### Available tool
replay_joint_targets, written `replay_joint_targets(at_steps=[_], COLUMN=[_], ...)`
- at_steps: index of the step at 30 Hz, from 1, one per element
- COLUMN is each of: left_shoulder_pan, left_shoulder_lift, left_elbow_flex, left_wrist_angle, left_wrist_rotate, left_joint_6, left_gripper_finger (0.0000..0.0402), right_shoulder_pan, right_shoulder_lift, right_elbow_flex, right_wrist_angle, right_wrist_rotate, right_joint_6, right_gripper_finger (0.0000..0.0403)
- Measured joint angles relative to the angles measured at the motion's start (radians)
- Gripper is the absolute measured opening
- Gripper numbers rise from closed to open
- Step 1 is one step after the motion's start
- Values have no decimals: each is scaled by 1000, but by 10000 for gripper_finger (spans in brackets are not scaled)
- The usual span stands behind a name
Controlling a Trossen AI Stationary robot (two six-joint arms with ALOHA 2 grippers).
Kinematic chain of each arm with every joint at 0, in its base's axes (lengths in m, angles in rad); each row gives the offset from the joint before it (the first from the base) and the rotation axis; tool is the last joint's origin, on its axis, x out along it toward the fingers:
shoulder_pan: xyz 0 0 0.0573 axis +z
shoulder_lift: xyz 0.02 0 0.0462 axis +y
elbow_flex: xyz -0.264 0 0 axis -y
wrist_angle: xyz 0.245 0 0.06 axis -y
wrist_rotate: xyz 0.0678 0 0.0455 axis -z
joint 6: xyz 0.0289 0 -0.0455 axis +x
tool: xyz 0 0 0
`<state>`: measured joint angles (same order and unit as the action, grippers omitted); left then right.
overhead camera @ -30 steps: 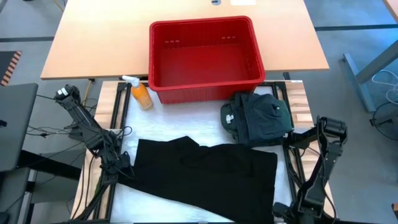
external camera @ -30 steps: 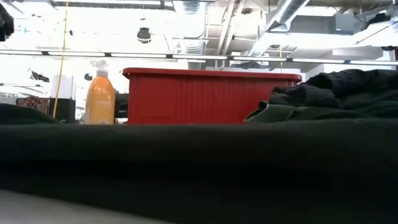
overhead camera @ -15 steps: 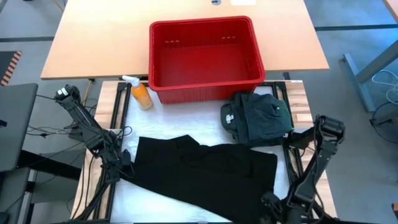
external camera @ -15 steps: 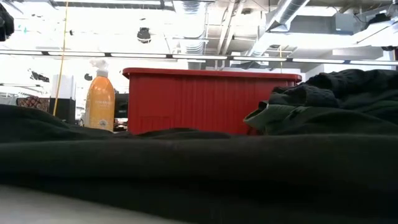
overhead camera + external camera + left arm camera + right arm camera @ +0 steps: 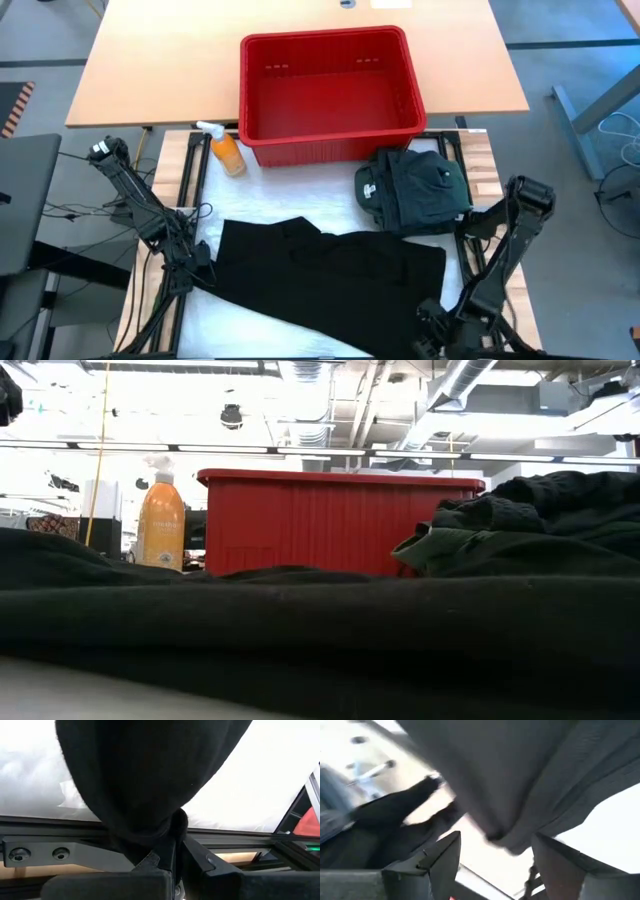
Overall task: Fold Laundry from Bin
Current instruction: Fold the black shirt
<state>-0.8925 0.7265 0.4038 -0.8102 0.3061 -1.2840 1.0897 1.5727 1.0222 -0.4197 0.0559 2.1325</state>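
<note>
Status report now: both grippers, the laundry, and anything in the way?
Left gripper shut on black garment corner. Right gripper open at the opposite corner, not gripping. Bin empty; folded green pile beside it. Spray bottle clear of the work.

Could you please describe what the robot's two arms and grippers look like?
Both arms are dark, slender and jointed, with thin black cables running beside the left arm. The right arm has a bulky rounded joint. The right gripper has two flat, dark, angular fingers.
</note>
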Motion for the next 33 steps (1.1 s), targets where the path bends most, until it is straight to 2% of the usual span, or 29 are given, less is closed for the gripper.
replay_joint_targets(at_steps=[6, 9, 11, 14, 16, 19, 26, 29, 33], left_shoulder_pan=[0, 0, 0, 0, 0, 0, 14, 43, 109], left_shoulder_lift=[0, 0, 0, 0, 0, 0, 0, -15, -50], left_elbow_flex=[0, 0, 0, 0, 2, 2, 2, 8, 3], left_wrist_angle=[1, 30, 97, 225, 288, 328, 269, 215, 176], left_wrist_rotate=[-1, 2, 22, 80, 82, 116, 390, 447, 450], left_joint_6=[44, 45, 45, 33, 7, -48, -96, -99, -49], left_gripper_finger=[0, 0, 0, 0, 5, 25, 95, 108, 111], right_shoulder_pan=[-31, -86, -139, -226, -272, -321, -376, -372, -346], right_shoulder_lift=[-147, -175, -168, -126, -87, -34, 30, 37, 59], right_elbow_flex=[1, 1, 1, 1, 1, 1, 1, 1, 2], right_wrist_angle=[-183, -295, -289, -157, -49, 58, 77, 75, 87], right_wrist_rotate=[193, 330, 386, 334, 280, 220, 131, 127, 127], right_joint_6=[-147, -251, -352, -561, -692, -802, -861, -851, -836], right_gripper_finger=[272, 272, 272, 272, 272, 272, 272, 272, 272])
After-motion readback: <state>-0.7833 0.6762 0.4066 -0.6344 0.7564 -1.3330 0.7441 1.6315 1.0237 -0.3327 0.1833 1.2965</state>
